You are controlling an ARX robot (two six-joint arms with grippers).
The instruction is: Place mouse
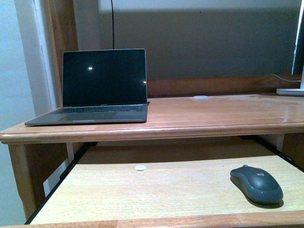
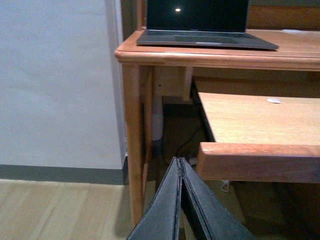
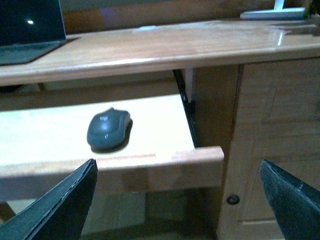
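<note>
The dark grey mouse (image 1: 257,184) lies on the pulled-out keyboard tray (image 1: 142,194), near its right end; it also shows in the right wrist view as the mouse (image 3: 107,129). My right gripper (image 3: 177,175) is open, its fingers (image 3: 70,205) wide apart, hanging in front of and below the tray's front edge, short of the mouse. My left gripper (image 2: 180,162) is shut on nothing, low in front of the tray's left front corner. Neither arm shows in the front view.
An open laptop (image 1: 99,88) with a dark screen sits on the desk top (image 1: 213,114) at the left. A small white disc (image 1: 140,167) lies on the tray. A monitor foot (image 1: 290,90) stands far right. A desk leg (image 2: 134,145) and cupboard door (image 3: 272,130) flank the tray.
</note>
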